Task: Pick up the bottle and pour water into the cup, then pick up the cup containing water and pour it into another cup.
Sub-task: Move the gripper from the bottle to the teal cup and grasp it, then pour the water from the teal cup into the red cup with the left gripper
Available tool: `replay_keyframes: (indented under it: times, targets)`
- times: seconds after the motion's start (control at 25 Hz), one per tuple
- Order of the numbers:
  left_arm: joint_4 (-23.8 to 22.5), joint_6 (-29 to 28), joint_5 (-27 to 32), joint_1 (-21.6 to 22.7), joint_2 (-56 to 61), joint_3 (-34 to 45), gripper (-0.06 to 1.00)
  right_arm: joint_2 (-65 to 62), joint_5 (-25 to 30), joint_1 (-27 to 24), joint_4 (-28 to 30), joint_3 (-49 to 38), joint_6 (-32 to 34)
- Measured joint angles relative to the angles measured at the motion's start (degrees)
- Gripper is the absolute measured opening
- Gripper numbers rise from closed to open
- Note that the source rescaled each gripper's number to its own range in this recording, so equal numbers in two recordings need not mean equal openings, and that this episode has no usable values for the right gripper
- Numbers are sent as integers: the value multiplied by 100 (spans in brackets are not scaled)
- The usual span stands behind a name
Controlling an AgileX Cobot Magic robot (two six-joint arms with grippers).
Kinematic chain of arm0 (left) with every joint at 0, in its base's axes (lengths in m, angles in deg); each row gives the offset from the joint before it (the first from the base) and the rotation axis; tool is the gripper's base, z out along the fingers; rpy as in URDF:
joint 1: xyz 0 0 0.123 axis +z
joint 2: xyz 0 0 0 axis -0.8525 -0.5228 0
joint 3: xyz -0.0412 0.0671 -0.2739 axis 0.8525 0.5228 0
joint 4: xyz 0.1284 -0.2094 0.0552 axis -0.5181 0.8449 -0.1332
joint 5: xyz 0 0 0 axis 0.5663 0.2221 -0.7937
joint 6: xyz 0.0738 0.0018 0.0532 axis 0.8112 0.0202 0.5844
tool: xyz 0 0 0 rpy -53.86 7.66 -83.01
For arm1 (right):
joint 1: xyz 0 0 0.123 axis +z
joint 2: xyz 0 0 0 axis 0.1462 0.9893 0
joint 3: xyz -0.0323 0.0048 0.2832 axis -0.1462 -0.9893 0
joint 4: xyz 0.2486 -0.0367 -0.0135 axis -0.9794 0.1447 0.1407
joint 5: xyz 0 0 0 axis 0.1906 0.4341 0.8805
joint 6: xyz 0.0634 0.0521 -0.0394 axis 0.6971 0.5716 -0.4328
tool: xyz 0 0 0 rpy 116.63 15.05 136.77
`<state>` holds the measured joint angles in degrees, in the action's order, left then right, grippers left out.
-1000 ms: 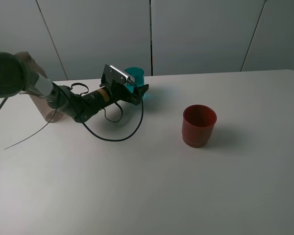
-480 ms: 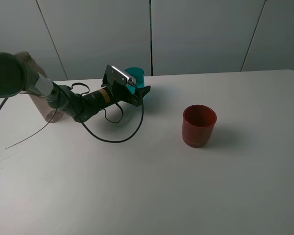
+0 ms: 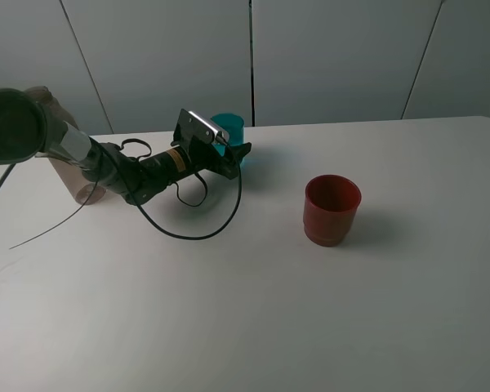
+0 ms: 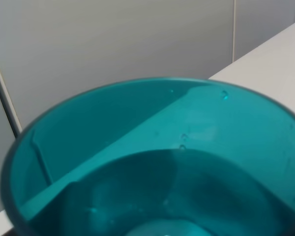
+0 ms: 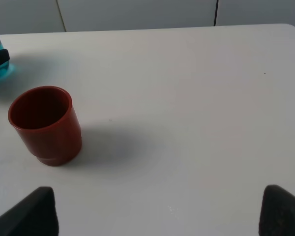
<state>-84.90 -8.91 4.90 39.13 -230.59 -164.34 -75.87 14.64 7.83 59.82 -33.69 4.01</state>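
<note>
Teal cup holds water; red-brown cup stands well apart.

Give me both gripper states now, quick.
Left gripper: fingers around the teal tumbler; whether it grips cannot be told.
Right gripper: open, holding nothing.

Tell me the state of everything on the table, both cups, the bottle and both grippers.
teal cup: upright on the table, droplets on its inner wall, seems to hold water
red-brown cup: upright, standing alone, looks empty
bottle: upright, top hidden behind the left arm
left gripper: at the teal cup, grip cannot be told
right gripper: open, holding nothing
</note>
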Motion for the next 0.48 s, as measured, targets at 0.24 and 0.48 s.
replay_keyframes:
  times: [0.24,0.48]
  targets:
    - [21,0,0,0,0,0,11,0,0,0,0,0,0]
    - [41,0,-259,0,-46,0,9,0,0,0,0,0,33]
